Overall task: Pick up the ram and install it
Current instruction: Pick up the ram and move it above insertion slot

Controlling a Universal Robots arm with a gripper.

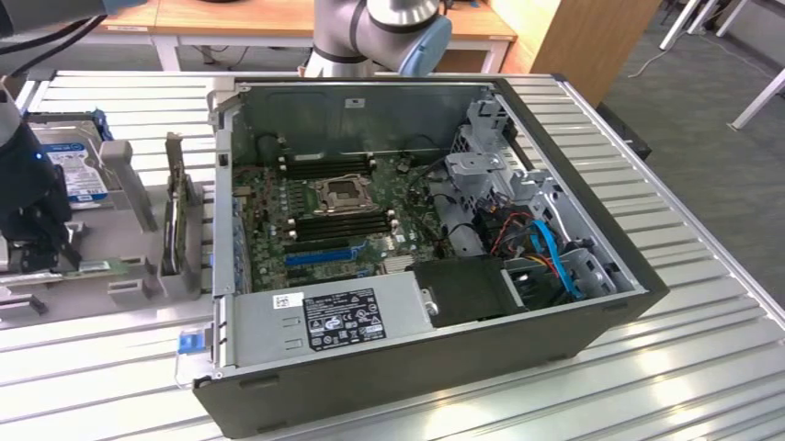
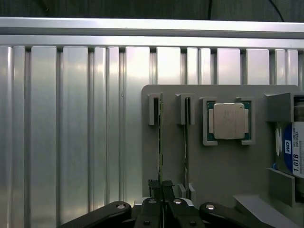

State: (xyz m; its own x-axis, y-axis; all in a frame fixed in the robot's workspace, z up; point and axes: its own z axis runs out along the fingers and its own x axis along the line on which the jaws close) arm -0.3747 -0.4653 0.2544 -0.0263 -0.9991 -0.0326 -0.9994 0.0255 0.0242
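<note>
Your gripper [image 2: 160, 186] is closest. Its two fingers are squeezed almost all the way together on the thin edge of the ram [image 2: 160, 137], so you have hold of it. The ram is held on its edge just above its slot of the gray holder [image 2: 223, 166]. Just beside it, a second thin stick [image 2: 186, 137] sits in the next slot. Past that you see the square silver processor chip [image 2: 229, 120], then the hard drive [image 2: 297, 152]. The holder lies on the ribbed metal table [image 2: 71, 118]. On the exterior view's right of the holder stands the open computer case [image 1: 589, 312], with its green motherboard [image 1: 331, 211] showing.
</note>
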